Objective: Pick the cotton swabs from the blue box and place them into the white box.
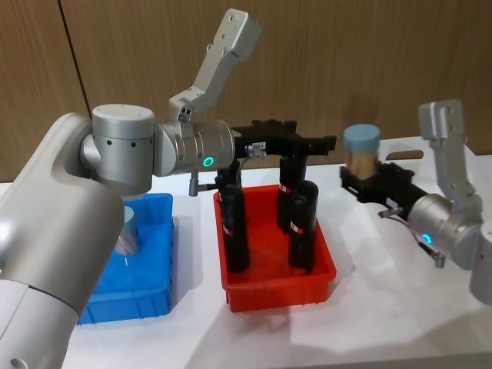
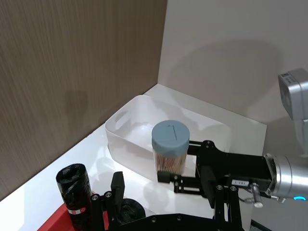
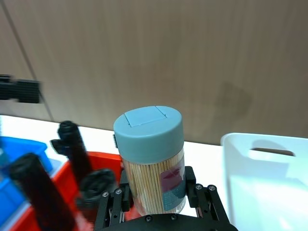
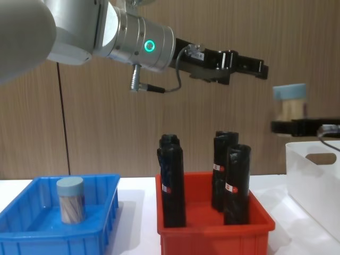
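red bin (image 4: 212, 240) beside blue box (image 4: 53, 242)

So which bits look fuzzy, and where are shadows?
Right wrist view: the clear jar of cotton swabs with grey-blue lid, gripped in the right tool, is sharp; the black wrapped rolls are blurred. Left wrist view: a soft shadow darkens the brown wood-grain wall. Chest view: the held jar looks smeared, while the left tool above the red plastic bin is crisp.

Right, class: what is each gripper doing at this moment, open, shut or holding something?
Left gripper: open, empty, raised above the red plastic bin.
Right gripper: shut on the clear cylindrical cotton swab jar with grey-blue lid.
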You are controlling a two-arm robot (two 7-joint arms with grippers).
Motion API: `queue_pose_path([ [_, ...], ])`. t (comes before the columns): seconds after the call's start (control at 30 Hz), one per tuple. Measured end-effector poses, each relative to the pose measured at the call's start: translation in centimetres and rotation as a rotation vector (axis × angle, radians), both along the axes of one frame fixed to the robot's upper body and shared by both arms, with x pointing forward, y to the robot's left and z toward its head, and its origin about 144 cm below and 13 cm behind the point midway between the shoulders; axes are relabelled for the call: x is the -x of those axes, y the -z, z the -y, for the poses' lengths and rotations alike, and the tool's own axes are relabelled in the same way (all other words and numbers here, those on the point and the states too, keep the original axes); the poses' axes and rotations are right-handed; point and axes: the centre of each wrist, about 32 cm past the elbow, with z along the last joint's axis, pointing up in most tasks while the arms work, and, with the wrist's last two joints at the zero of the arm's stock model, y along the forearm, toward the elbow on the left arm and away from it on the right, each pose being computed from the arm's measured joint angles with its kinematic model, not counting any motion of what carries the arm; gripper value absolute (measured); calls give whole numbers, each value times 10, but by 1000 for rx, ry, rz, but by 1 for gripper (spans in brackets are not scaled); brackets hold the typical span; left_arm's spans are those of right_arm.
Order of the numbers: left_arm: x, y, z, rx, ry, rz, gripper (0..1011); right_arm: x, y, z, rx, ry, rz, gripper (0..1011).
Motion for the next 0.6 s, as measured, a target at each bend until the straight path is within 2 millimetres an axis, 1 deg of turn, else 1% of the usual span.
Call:
queue_pose_path([
  [0.33, 0, 0, 0, 0, 0, 0, 1004, -10, 7, 26, 6, 99, -13, 642],
  [0.6, 0, 0, 0, 0, 0, 0, 1004, -18, 14, 40, 11, 156, -27, 642],
])
